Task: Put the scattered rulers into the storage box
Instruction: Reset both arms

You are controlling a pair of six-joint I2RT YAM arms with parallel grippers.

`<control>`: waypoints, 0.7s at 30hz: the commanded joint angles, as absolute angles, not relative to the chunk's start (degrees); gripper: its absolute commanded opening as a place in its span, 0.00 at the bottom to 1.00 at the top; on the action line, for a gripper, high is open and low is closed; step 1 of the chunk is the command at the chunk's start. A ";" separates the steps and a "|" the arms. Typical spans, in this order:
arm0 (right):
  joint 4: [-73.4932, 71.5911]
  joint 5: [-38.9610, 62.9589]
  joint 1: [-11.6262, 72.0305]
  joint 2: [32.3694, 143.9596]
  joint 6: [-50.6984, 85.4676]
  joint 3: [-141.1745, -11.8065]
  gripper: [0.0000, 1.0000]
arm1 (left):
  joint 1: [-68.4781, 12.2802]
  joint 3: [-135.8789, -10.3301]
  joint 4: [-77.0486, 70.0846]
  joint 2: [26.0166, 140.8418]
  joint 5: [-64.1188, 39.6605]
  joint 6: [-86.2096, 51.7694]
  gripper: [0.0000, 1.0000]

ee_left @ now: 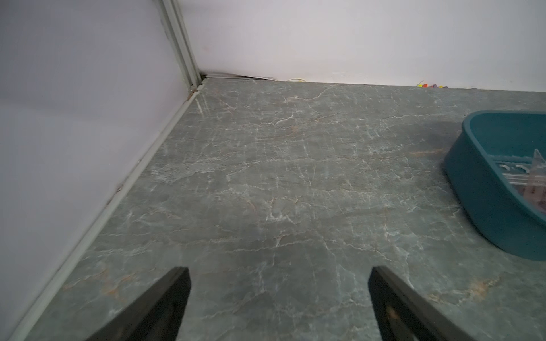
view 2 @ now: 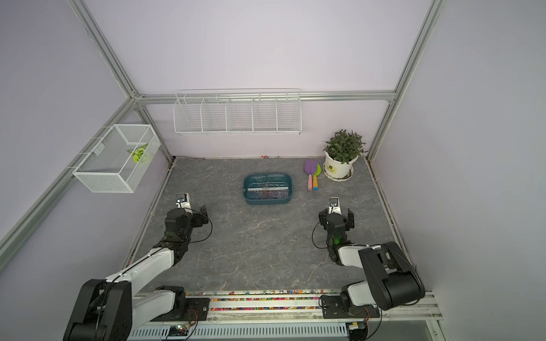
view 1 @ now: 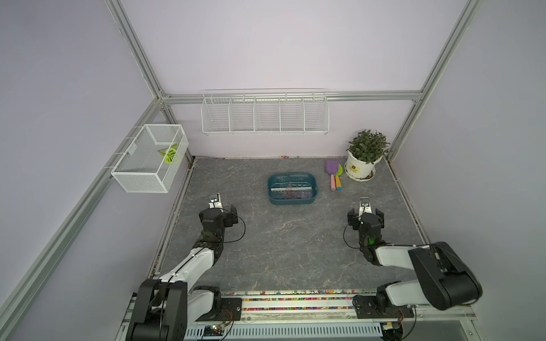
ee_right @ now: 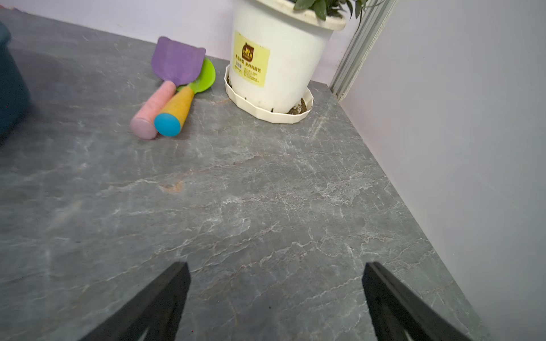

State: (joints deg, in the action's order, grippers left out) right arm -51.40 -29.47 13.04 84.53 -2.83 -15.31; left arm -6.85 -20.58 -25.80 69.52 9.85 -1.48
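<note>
On the grey table (view 1: 295, 251), the teal storage box (view 1: 291, 202) sat toward the back. The left gripper (ee_left: 277, 270) and right gripper (ee_right: 276, 265) hovered near the front, jaws spread, empty. The rulers (view 1: 291, 191) lay piled inside the box.

The rulers (view 2: 266, 190) are lying inside the storage box (view 2: 267, 203) on the table (view 2: 251, 254); the left hand (view 2: 186, 213) and right hand (view 2: 336, 217) are hovering well apart, empty.

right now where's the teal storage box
In a top view the storage box sits on the table at back centre, ahead of both arms. The toy shovels are just to its right and the rulers lie inside it.
</note>
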 commanded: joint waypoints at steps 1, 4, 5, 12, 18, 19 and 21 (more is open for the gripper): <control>-61.17 -24.72 9.66 87.74 -0.03 -16.24 0.99 | -4.15 -20.62 -37.98 73.98 1.42 -0.07 1.00; -53.19 -22.27 8.12 88.64 0.87 -20.74 0.99 | -3.50 -20.75 -43.26 77.73 -1.48 3.53 1.00; -51.17 -19.32 6.67 88.27 1.83 -21.52 0.99 | -2.60 -19.15 -49.24 80.29 -1.47 3.11 1.00; -47.14 -15.41 3.72 87.49 3.92 -22.91 0.99 | 1.65 -21.13 -51.88 86.88 -2.11 -2.00 1.00; -46.06 -14.84 3.81 87.01 3.34 -23.07 0.99 | 1.93 -22.10 -49.26 86.58 -2.27 -2.44 1.00; -46.08 -14.93 3.79 87.07 3.29 -23.19 0.99 | 1.93 -22.01 -49.60 86.61 -2.25 -2.46 1.00; -45.87 -14.93 3.77 87.08 3.32 -23.27 0.99 | 1.94 -22.09 -49.41 86.70 -2.23 -2.52 1.00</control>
State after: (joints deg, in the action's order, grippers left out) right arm -46.78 -15.59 3.81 88.12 2.57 -22.85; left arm 1.56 -20.91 -49.04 86.70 -1.43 -1.87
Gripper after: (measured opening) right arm 0.992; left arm 0.996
